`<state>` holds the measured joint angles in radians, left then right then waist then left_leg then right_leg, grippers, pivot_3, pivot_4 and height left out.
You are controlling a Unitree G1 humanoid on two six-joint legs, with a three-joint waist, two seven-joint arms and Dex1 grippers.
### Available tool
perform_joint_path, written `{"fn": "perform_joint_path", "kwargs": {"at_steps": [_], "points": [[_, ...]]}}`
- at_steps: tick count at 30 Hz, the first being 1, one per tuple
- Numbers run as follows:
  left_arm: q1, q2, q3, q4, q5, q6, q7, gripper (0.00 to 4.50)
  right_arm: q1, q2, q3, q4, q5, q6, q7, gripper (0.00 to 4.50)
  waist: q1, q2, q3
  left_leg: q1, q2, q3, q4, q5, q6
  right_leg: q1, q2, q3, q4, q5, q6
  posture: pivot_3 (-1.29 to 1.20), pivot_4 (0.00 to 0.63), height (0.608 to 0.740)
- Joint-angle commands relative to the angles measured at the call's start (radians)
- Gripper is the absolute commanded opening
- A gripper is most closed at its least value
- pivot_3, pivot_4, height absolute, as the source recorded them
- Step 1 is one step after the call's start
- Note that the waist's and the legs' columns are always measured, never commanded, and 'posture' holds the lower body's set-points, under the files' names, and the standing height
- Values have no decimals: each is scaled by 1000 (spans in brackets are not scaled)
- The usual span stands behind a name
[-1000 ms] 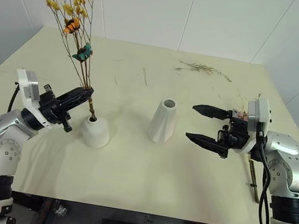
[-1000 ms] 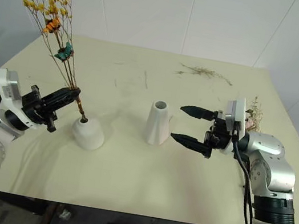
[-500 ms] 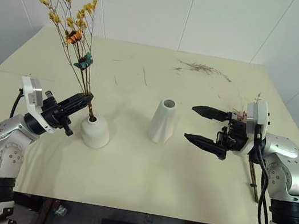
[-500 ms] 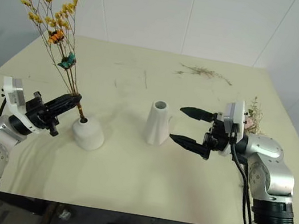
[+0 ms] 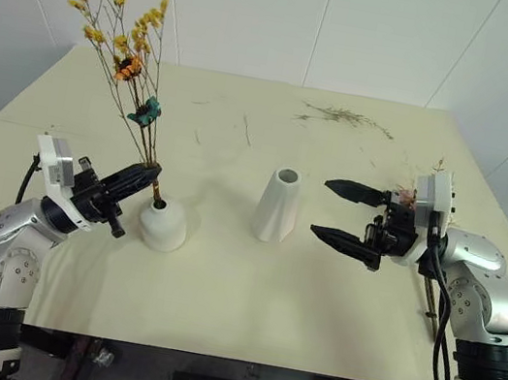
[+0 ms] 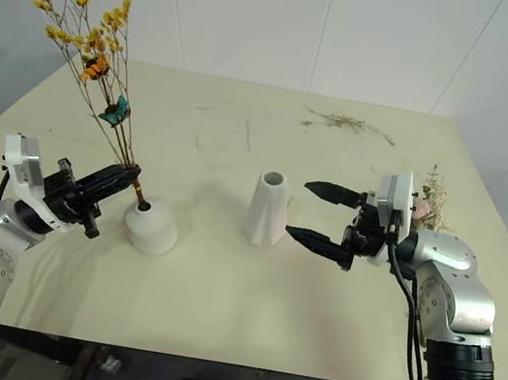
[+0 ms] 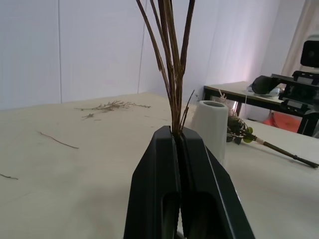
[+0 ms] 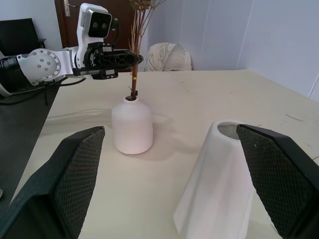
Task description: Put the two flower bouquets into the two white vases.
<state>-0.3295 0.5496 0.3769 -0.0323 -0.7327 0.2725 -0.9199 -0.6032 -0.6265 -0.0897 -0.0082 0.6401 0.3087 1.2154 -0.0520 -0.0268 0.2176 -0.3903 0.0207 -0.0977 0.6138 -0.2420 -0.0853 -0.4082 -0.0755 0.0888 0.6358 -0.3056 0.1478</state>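
A pale cream table [image 5: 218, 282] stands against white panelled walls. At its left, the left gripper [image 5: 144, 174] is clamped on thin brown stems of the yellow-blossomed bouquet [image 5: 129, 35], whose ends sit in the squat white dome vase [image 5: 162, 225]. Centre, the tapered white cone vase [image 5: 277, 205] stands empty. Right gripper [image 5: 334, 210] hovers beside it, jaws wide apart. The pink rose bouquet [image 6: 429, 203] lies behind that arm. A loose dried sprig [image 5: 341, 117] lies farther back.

Cream table [image 5: 218, 282]; white panelled walls [image 5: 380, 35]; dark door [image 8: 124, 20].
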Motion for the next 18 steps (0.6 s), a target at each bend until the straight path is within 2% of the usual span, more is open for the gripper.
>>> {"fn": "perform_joint_path", "kwargs": {"at_steps": [1, 18], "points": [[19, 11, -7, -27, -5, 13, -10, 27, 5, 3, -37, -42, 23, -6, -9, 4500, 0, 0, 0, 0, 0, 0, 0, 0, 0, 0, 0, 0, 0, 0, 0, 0, 150, 740], [-3, 52, 18, -62, -19, 21, -2, 27, 11, 36, -31, -35, 15, -25, -14, 4500, -1, 0, 0, 0, 0, 0, 0, 0, 0, 0, 0, 0, 0, 0, 0, 0, 150, 740]]}}
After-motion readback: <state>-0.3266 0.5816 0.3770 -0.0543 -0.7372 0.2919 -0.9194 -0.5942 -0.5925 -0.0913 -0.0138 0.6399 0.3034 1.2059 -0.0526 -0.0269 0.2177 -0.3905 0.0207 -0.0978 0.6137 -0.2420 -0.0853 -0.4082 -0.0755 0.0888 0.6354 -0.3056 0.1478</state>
